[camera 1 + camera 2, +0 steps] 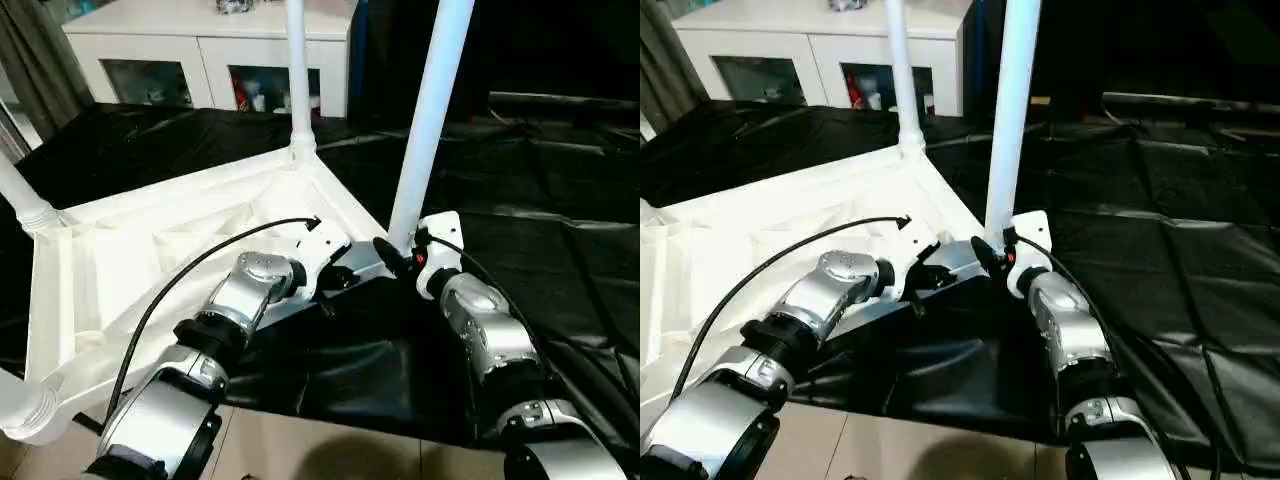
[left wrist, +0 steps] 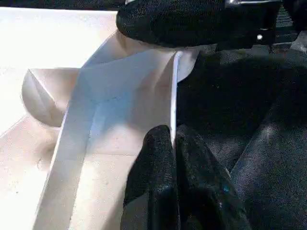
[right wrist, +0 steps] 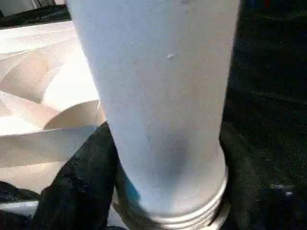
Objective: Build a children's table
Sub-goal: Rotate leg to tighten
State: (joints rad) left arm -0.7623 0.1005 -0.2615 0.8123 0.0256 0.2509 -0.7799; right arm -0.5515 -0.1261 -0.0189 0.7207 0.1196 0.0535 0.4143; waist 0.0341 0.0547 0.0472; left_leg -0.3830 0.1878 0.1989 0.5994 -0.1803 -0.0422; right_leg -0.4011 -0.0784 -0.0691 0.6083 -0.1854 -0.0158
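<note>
The children's table lies upside down on a black sheet, its ribbed white top (image 1: 150, 260) facing up. White tube legs stand in its corner sockets: one at the far corner (image 1: 297, 70), one at the near right corner (image 1: 425, 120), and stubs of two others at the left (image 1: 20, 195) and near left (image 1: 20, 410). My right gripper (image 1: 400, 250) is closed around the base of the near right leg (image 3: 158, 105), one black finger (image 3: 81, 191) pressed against it. My left gripper (image 2: 173, 143) is shut on the top's thin rim (image 2: 173, 96) just beside that corner.
A white cabinet with glass doors (image 1: 200, 40) stands behind the table. The black sheet (image 1: 520, 180) covers the floor to the right and back. Pale floor tiles (image 1: 300, 450) show at the near edge. A black cable (image 1: 200, 265) arcs over my left forearm.
</note>
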